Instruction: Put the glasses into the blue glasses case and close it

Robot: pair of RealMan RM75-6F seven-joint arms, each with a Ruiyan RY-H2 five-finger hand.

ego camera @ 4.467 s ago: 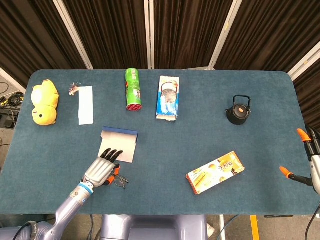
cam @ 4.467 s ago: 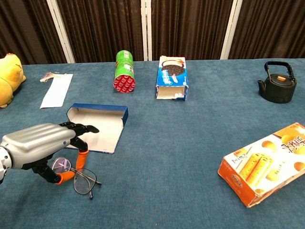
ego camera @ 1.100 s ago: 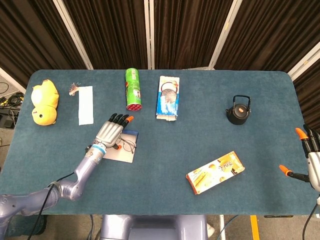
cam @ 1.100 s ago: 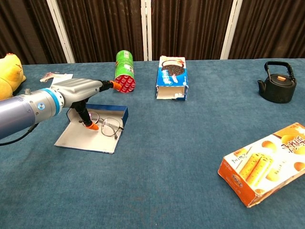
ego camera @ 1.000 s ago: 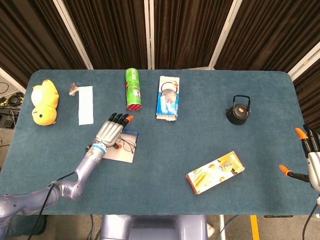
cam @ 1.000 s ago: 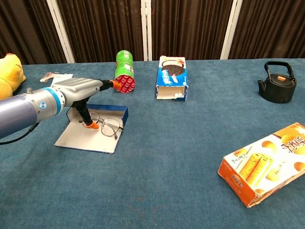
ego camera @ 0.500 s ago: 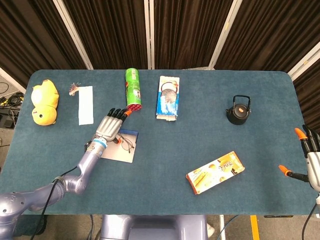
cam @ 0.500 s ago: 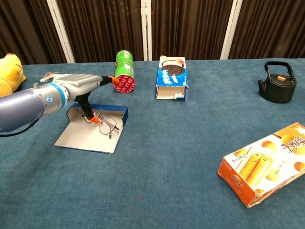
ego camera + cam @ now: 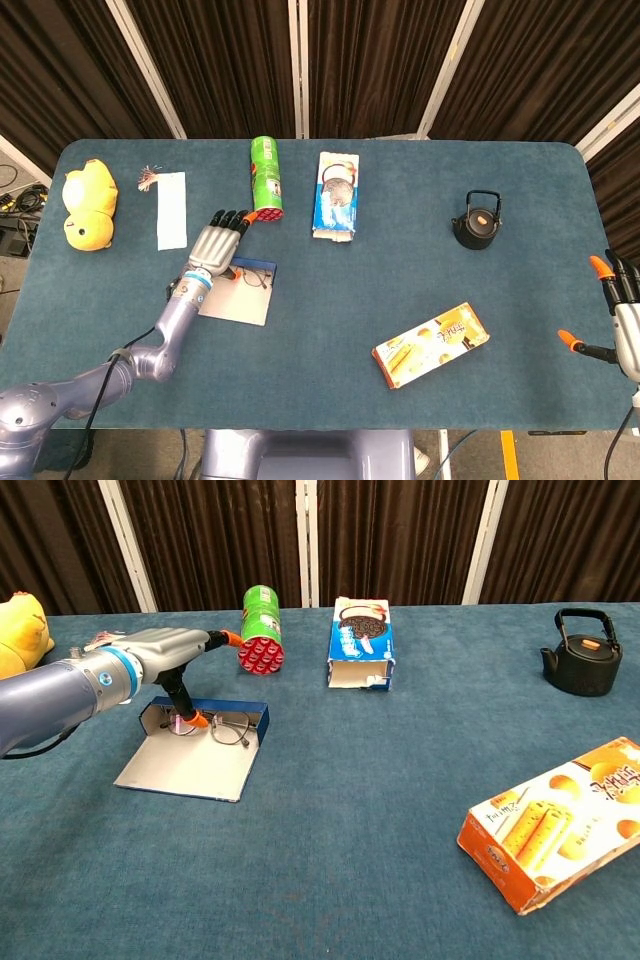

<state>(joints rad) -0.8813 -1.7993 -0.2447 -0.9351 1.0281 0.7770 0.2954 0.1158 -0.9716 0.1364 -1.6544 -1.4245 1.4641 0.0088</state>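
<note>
The blue glasses case (image 9: 236,306) (image 9: 186,771) lies open on the table's left half, its white lid flat toward me. The wire-framed glasses (image 9: 256,278) (image 9: 229,729) sit in the case's blue tray against its far wall. My left hand (image 9: 215,249) (image 9: 165,651) hovers over the tray's left end, fingers stretched forward, and has let go of the glasses, with its orange-tipped thumb beside their left lens. My right hand (image 9: 621,322) rests at the table's far right edge with its fingers apart and nothing in them; only the head view shows it.
Behind the case lie a green can (image 9: 266,177) (image 9: 260,630) and a blue cookie box (image 9: 337,194) (image 9: 362,643). White paper (image 9: 172,209) and a yellow plush (image 9: 88,203) are at the far left. A black kettle (image 9: 477,221) and an orange snack box (image 9: 431,345) occupy the right.
My left hand carried the glasses from the table's front edge up over the open case, then moved them back into the blue tray. The right hand stayed put.
</note>
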